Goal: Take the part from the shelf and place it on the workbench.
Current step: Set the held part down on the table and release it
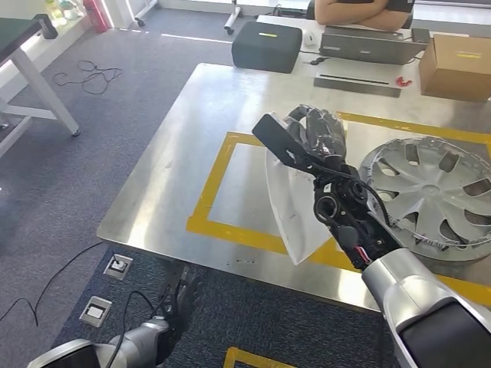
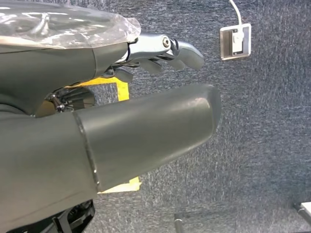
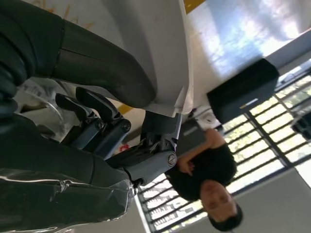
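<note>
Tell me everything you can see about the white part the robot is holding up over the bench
The white part is a smooth, curved panel, plastic by its look, tapering to a rounded lower end. The right hand grips its upper end, holding it tilted above the workbench, over the yellow-taped rectangle beside the silver wheel cover.

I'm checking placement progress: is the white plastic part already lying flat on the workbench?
No: the right hand holds the white plastic part tilted above the steel workbench.
</note>
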Robot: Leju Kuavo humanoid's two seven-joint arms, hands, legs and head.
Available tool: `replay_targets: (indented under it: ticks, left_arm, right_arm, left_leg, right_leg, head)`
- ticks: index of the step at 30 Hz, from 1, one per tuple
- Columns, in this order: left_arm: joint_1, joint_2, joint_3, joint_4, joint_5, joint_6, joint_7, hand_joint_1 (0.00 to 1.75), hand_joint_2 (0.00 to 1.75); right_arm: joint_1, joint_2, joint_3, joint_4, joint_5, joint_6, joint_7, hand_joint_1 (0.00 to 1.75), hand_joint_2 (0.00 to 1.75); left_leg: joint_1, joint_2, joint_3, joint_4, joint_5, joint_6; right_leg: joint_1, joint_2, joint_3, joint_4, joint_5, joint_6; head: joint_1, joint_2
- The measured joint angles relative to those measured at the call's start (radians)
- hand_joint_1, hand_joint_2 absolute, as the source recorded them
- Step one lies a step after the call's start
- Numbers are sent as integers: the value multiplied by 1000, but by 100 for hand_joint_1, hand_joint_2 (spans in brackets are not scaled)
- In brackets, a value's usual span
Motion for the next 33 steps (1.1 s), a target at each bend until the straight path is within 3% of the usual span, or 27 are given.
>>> replay_targets:
  ticks: [4,7,10,16,33]
  left_arm:
    - [0,-2,-4,1,4,0,0,0,0]
    - [-1,-4,-7,2,4,3,2,0,0]
    - [-2,-9,-11,2,4,10,7,0,0]
    - [-2,-17,-16,2,7,24,4,0,0]
    - [-3,-27,-30,2,10,35,0,0,0]
  right_arm:
    - [-11,0,10,24,-115,-35,170,175,175]
    - [-17,0,12,45,-173,-133,199,175,175]
    - [-21,0,-7,65,-94,-221,160,175,175]
    - [2,0,-149,64,159,-240,75,175,175]
    - [58,5,-421,-20,260,-240,23,175,175]
  left_leg:
    - [0,0,0,0,0,0]
    - [0,0,0,0,0,0]
    - [-1,0,0,1,0,0]
    - [-1,1,0,1,1,1]
    - [-1,1,0,1,1,1]
  right_leg:
    - [0,0,0,0,0,1]
    - [0,0,0,0,1,1]
    - [0,0,0,0,1,1]
    - [0,1,0,0,2,2]
    - [0,2,0,0,2,2]
  head:
    - [0,0]
    - [0,0]
    - [0,0]
    - [0,0]
    - [0,0]
